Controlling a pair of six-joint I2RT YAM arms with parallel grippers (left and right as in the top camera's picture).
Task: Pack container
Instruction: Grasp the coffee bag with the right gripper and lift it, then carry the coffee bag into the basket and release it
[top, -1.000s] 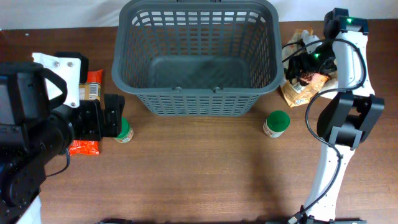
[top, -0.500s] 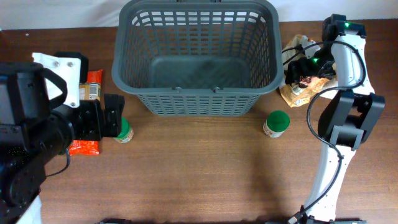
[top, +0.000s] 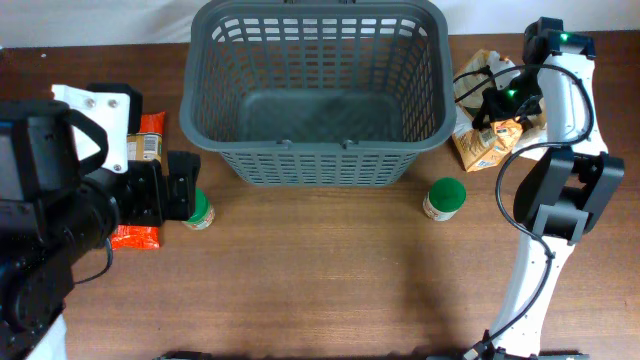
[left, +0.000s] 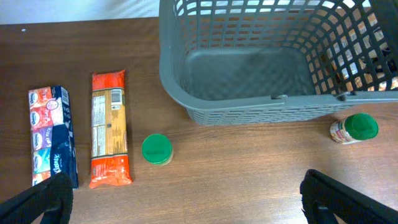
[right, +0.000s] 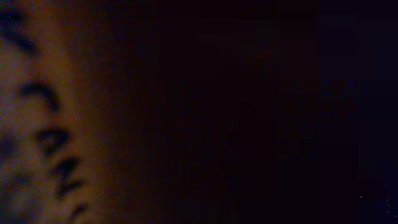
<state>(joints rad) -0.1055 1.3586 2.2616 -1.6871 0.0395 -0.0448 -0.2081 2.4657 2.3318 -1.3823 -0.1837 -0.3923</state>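
The container (top: 315, 160), a big dark grey lattice basket, stands empty at the back middle of the table and fills the upper right of the left wrist view (left: 261, 112). My right gripper (top: 500, 105) is pressed down into a crumpled brown snack bag (top: 488, 148) just right of the basket. Its jaws are hidden. The right wrist view is almost black, with blurred bag print (right: 43, 124) against the lens. My left gripper (left: 193, 211) (top: 185, 190) hangs open over bare table, left of the basket, with nothing between its fingers (left: 348, 199).
A green-lidded jar (top: 200, 210) stands by my left gripper. A second one (top: 444, 198) lies in front of the basket's right corner. An orange packet (left: 109, 127) and a blue tissue pack (left: 51, 134) lie at the left.
My right gripper has shifted slightly right on the brown bag, and the bag has bunched and moved with it. The left arm has stayed still.
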